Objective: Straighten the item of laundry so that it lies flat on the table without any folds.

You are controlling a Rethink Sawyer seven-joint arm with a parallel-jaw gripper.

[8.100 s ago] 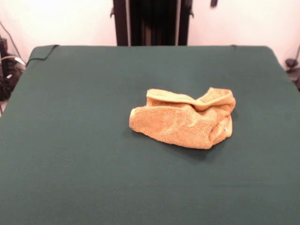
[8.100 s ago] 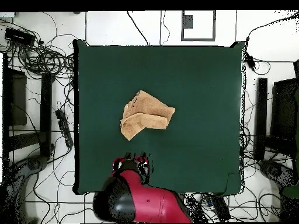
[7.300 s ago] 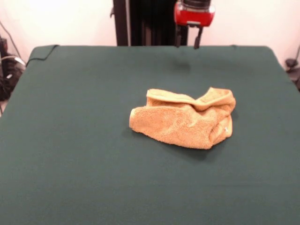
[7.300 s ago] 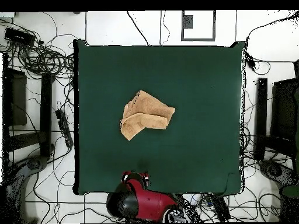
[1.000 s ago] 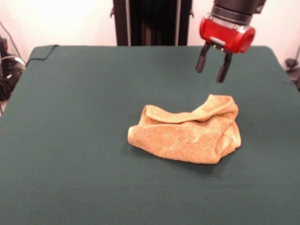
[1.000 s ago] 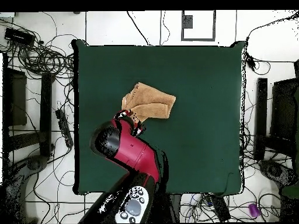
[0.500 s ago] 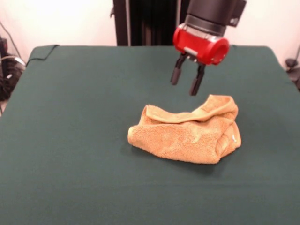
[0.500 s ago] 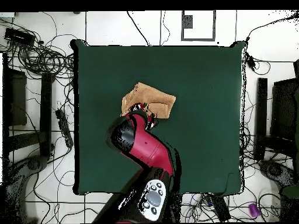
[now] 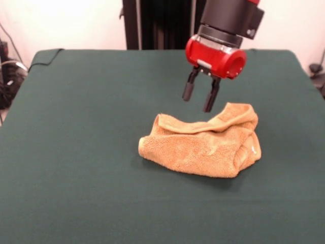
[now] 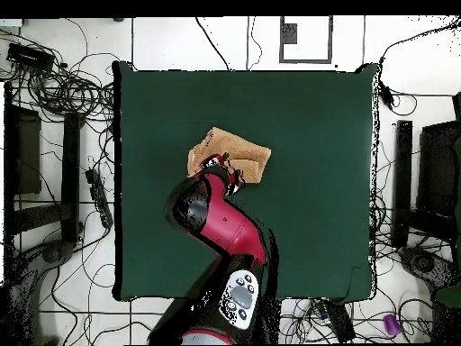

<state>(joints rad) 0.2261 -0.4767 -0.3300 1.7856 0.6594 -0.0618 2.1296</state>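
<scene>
Crumpled towel [image 9: 203, 145] lies just below the empty, wide-open gripper [image 9: 198, 100].

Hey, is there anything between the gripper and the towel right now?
No. In the front view the open gripper hangs just above the towel's rolled far edge, with only air and bare green table behind. In the overhead view the arm hides that gap.
</scene>
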